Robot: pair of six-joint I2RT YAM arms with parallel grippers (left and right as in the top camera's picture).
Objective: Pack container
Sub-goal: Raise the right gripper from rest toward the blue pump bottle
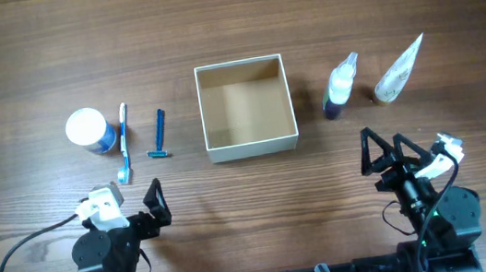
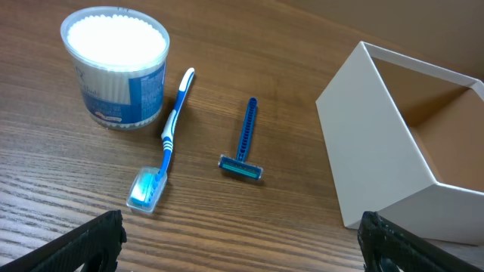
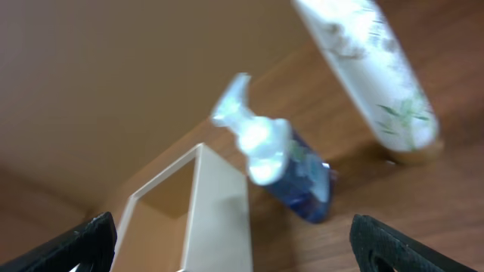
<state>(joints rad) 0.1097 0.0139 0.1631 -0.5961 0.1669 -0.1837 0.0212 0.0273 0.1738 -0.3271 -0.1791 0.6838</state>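
Two claws low at the near edge of the desk [image 1: 227, 8]: left claw [image 2: 242, 255] toward the near left corner, right claw [image 1: 384, 152] toward the near right corner. Both spread wide, holding nothing, fingertips far apart at the bottom corners of each wrist view.

Square box [image 1: 254, 147] at mid-desk. Stands open side up, with white walls and the tan cardboard floor in full sight. Touches none of the other items.

Toward the left edge: round blue jar [image 1: 89, 130] of cotton swabs with a white top. Just beside it, a blue-and-white toothbrush [image 1: 123, 143], capped head toward the near edge. Then a blue razor [image 1: 159, 134], head also toward the near edge, apart from both toothbrush and box.

Toward the right edge: spray bottle [image 1: 340, 86], clear top over a dark blue body, near the box and apparently upright. Beyond it, a white tube [image 1: 399, 70] with a leaf print, standing on its cap, apart from the bottle.
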